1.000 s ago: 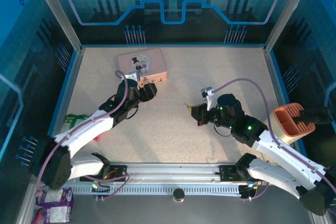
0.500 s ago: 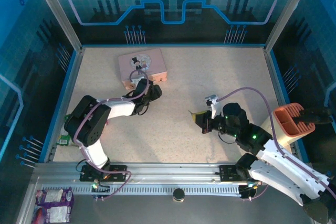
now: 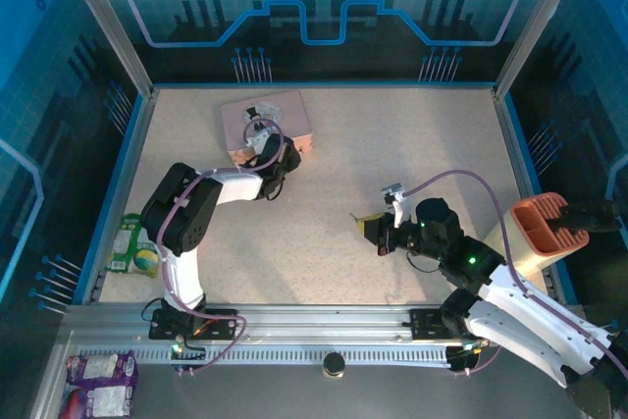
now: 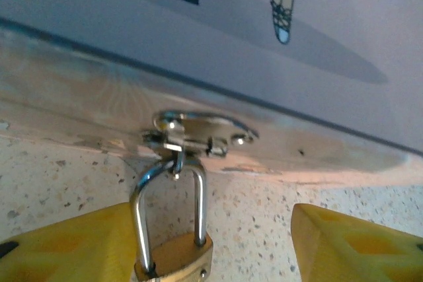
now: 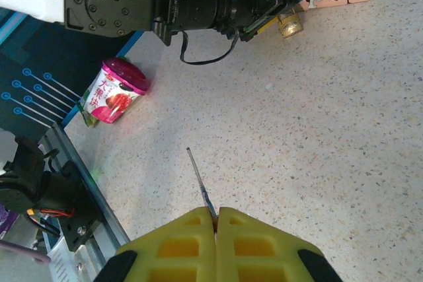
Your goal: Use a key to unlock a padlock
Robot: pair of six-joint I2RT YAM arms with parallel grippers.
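Note:
The brass padlock (image 4: 173,259) hangs by its silver shackle (image 4: 198,196) from the hasp on the pink tin (image 4: 277,51). My left gripper (image 4: 211,255) is open around the lock. Its left yellow finger (image 4: 66,242) lies against the lock body and the right one (image 4: 357,242) stands well apart. From above, the left gripper (image 3: 278,166) sits at the front edge of the tin (image 3: 265,120). My right gripper (image 5: 216,214) is shut on the key (image 5: 200,186), whose thin blade sticks out forward. It hovers mid-table (image 3: 371,227), with the padlock (image 5: 289,26) far ahead of it.
A pink yoghurt cup (image 5: 112,90) lies near the left rail. A green packet with a ball (image 3: 132,247) sits by the left wall, and an orange holder (image 3: 545,228) stands at the right edge. Blue walls ring the speckled table (image 3: 412,144).
The left arm has folded back, its elbow swinging right, and its gripper has closed in on the tin's front edge around the padlock. The right gripper with the key drifted slightly nearer.

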